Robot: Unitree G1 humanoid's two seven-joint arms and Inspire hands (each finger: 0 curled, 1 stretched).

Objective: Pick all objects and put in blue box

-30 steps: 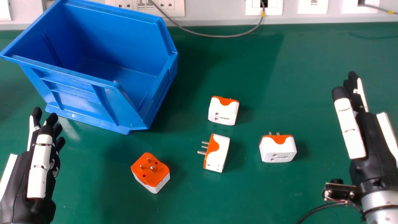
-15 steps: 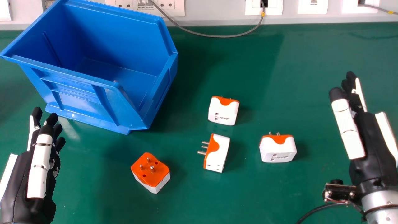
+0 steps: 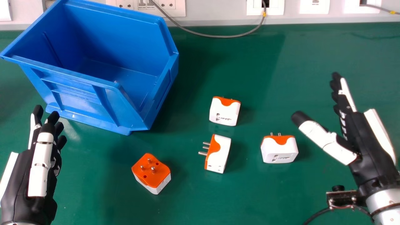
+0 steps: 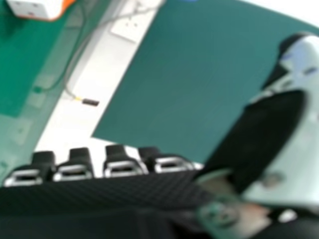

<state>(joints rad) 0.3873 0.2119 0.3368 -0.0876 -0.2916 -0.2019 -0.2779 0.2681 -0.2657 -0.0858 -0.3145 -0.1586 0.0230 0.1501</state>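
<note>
Left robot hand [image 3: 39,168] at the head view's lower left, released, fingers straight. Nearest plug [image 3: 151,172] on the counter [image 3: 218,200], pins up. Right robot hand [image 3: 370,137] at right, fingers straight, thumb spread, grasping nothing. Middle plug [image 3: 220,154] lies with pins toward the left; right plug [image 3: 279,151], pins pointing away, is near the right thumb. Far plug [image 3: 225,112] sits just beyond the middle one. Blue box [image 3: 81,97] at far left; all four plugs outside it. Cable [image 3: 218,36] at the counter's far edge.

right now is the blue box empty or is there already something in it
Empty: in the head view, the visible floor and inner walls of the blue box are bare.
</note>
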